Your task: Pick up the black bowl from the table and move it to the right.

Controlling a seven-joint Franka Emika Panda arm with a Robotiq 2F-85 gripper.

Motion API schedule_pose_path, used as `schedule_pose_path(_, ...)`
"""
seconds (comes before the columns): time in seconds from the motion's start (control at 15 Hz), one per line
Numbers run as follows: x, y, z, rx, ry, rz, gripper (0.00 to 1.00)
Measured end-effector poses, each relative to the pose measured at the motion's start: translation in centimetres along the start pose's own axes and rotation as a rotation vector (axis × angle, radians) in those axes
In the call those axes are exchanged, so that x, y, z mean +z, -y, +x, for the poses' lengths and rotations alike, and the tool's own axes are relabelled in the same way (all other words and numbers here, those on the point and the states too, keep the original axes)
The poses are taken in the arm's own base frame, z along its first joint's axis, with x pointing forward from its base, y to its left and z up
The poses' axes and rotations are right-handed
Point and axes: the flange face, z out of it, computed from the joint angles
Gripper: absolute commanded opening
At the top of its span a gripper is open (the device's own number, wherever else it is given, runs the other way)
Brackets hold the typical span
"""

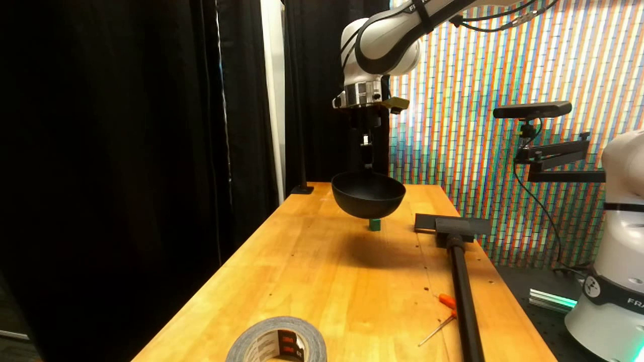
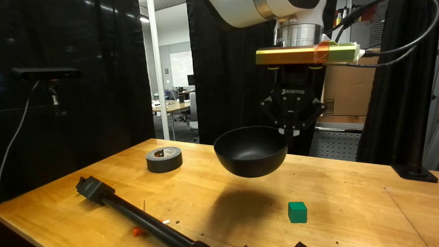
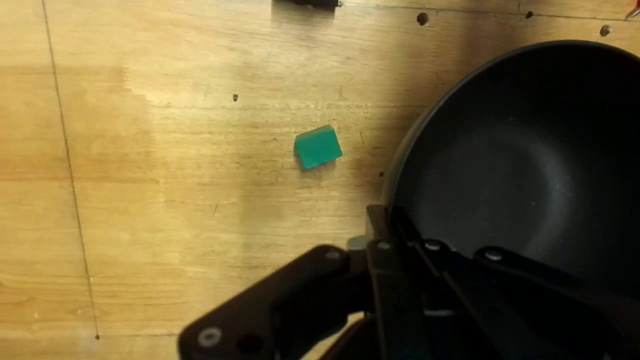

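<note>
Black curtains [image 1: 121, 181]: to the left of and behind the black bowl [image 1: 369, 198] in an exterior view.

Striped wall [image 1: 503, 196]: multicoloured; behind the bowl and to its right, same view.

Table [image 2: 343, 192]: one; light-brown wood, visible grain, straight edges, several small holes. Lies below the bowl, whose shadow [image 2: 240, 207] falls on it.

Robot arm [image 1: 385, 40]: one; white, with black and silver fittings; above the bowl in both exterior views.

Bar [image 1: 464, 301]: one; black, long, straight, with a flat head at one end. To the right of the bowl in an exterior view.

Gripper [image 3: 391, 215]: one; black, lettered ROBOTIQ. Jaws narrow, pinching the bowl's rim, one finger outside, one within.

Black bowl: one; rounded body, mouth upward and close to level. Raised off the table, held to one side of the fingers.

Tape roll [image 2: 164, 165]: one; grey, laid flat on the table, printed core. Well apart from the bowl, to its left in an exterior view.

Hand tool [image 1: 447, 301]: orange handle, slender metal shaft; partly behind the bar, to the right of the bowl. Whether one piece or two, cannot tell.

Cube [image 2: 297, 212]: one; green, resting on the table, below the bowl's level; in the wrist view, near its rim.
</note>
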Motion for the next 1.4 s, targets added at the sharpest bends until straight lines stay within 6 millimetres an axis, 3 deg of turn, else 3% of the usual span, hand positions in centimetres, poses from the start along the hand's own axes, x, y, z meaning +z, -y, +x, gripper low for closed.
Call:
schedule_pose_path(0.73,2.6,-4.7,-2.9,0.257,-0.03,0.093,0.01)
schedule_pose_path(1.4,3.5,-7.0,-4.3,0.481,-0.055,0.091,0.01)
